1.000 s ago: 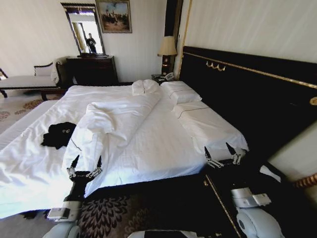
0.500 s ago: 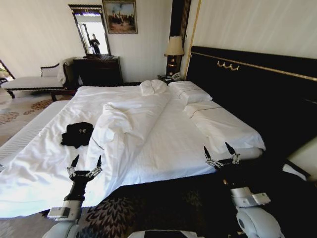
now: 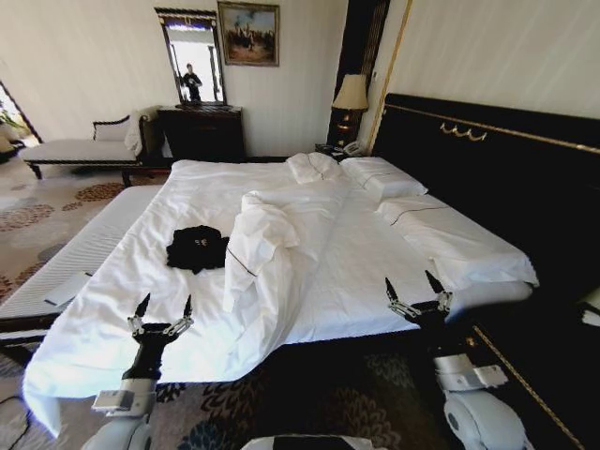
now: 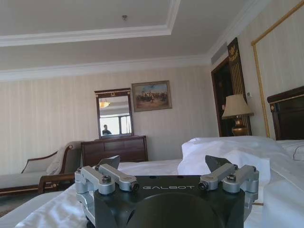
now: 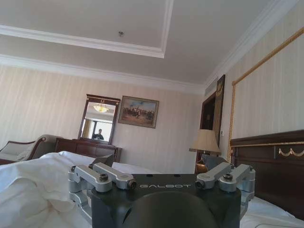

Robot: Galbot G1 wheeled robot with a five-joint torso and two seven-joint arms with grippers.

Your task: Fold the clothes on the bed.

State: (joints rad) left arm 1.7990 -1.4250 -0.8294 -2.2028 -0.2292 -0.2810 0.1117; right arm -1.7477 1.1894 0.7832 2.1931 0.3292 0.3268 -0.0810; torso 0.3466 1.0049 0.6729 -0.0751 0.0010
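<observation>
**T-shirt position relative to the two grippers**

The black T-shirt lies crumpled on the white duvet of the bed, left of centre in the head view. A raised ridge of bunched duvet lies just beside it on its right. The garment forms a compact, roughly square heap; no clear long axis can be identified.

The left gripper is raised at the lower left of the frame, over the near edge of the bed. The T-shirt lies ahead of it, further up the frame and slightly right. The right gripper is raised at the lower right, near the bed's corner, with the duvet ridge between it and the T-shirt. The left arm is judged the nearer of the two.

Both sets of jaws stand apart, wide open, fingertips pointing upward. Neither holds or touches anything. The wrist views confirm empty, spread jaws on the left gripper and the right gripper.
</observation>
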